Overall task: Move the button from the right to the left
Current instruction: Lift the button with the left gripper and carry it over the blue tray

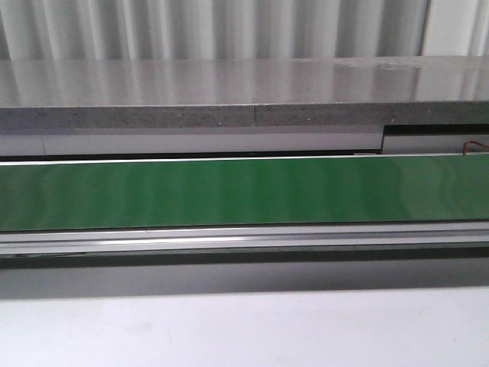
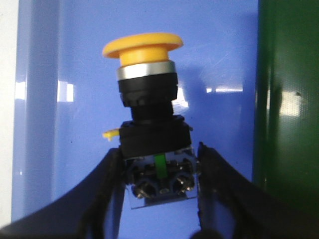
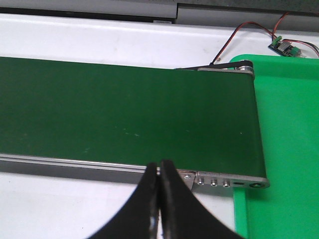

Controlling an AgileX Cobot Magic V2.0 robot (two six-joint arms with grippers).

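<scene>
A glossy blue surface fills the left wrist view's background, where the left claw clamps the yellow-capped, dark-bodied push button at frame centre. The right claw, fingers pressed together and empty, sits at the lower centre over the green conveyor belt.

The button had a smooth, slightly glossy yellow-orange plastic cap, a bright metal collar and a matt dark plastic body. It was held above a glossy blue sheet showing reflections. The conveyor belt looked matt green, rubbery and smooth, edged by brushed metal rail; the green tray looked like smooth plastic.
</scene>
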